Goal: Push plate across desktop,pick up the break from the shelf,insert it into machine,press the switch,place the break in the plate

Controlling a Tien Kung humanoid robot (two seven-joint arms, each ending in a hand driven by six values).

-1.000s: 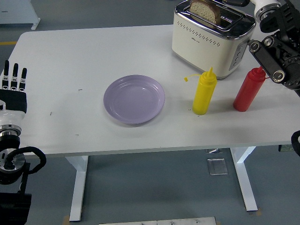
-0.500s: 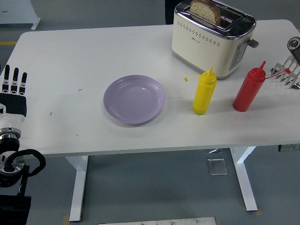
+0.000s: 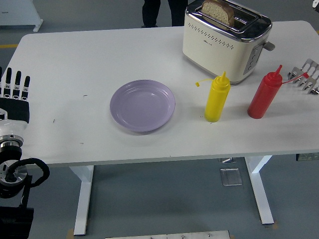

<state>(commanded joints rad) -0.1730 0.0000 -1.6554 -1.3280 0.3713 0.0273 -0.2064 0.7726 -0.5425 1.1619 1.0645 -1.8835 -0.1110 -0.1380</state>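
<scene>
The left hand (image 3: 14, 94) rests at the left edge of the desk (image 3: 75, 59), fingers straight and holding nothing. The right hand is not seen. The plate (image 3: 142, 105) lies in the middle of the desk, well apart from the hand. At the far right, the bread (image 3: 218, 11) stands up in the toaster (image 3: 225, 40). A yellow bottle (image 3: 217, 98) and a red bottle (image 3: 264, 94) stand near the toaster; a reach for the bread or a pushed plate may knock them over.

We have a single head view, set high on the near side and looking forward and down over the desk (image 3: 75, 55). Its near edge crosses the lower frame, floor below; the far edge sits near the top.
</scene>
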